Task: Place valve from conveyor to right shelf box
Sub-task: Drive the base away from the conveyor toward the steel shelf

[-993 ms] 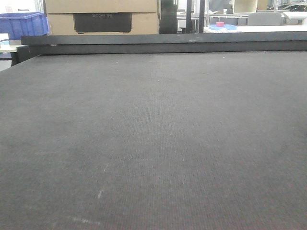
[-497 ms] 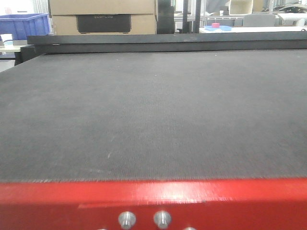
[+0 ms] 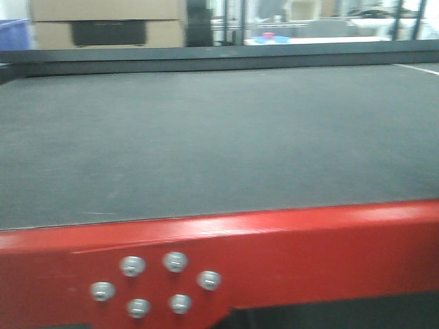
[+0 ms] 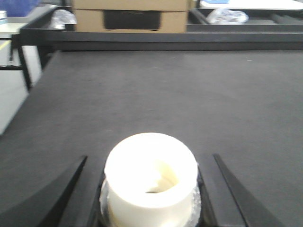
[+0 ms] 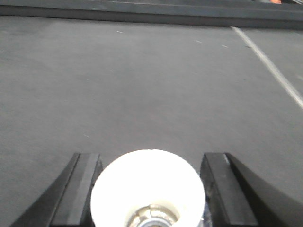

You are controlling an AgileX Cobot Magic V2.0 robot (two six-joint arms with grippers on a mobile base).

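Each wrist view shows a white cylindrical valve held over the dark grey conveyor (image 3: 206,137). In the left wrist view the valve (image 4: 150,189) is a cream-white hollow cylinder, and my left gripper (image 4: 149,158) is shut on it with black fingers (image 4: 78,184) at both sides. In the right wrist view a second white valve (image 5: 147,184) shows metal inside its bore, and my right gripper (image 5: 150,158) is shut on it. Neither gripper appears in the front view. The right shelf box is out of view.
A red metal frame (image 3: 309,240) with several silver bolts (image 3: 175,261) borders the belt's near edge. A black raised rail (image 3: 219,55) closes the far edge, with cardboard boxes (image 3: 103,20) behind it. A white line (image 5: 270,66) crosses the belt at the right.
The front view has pulled back from the belt. The red frame has come into view and risen from the bottom. The background boxes have shifted left, and the picture is blurred by motion.
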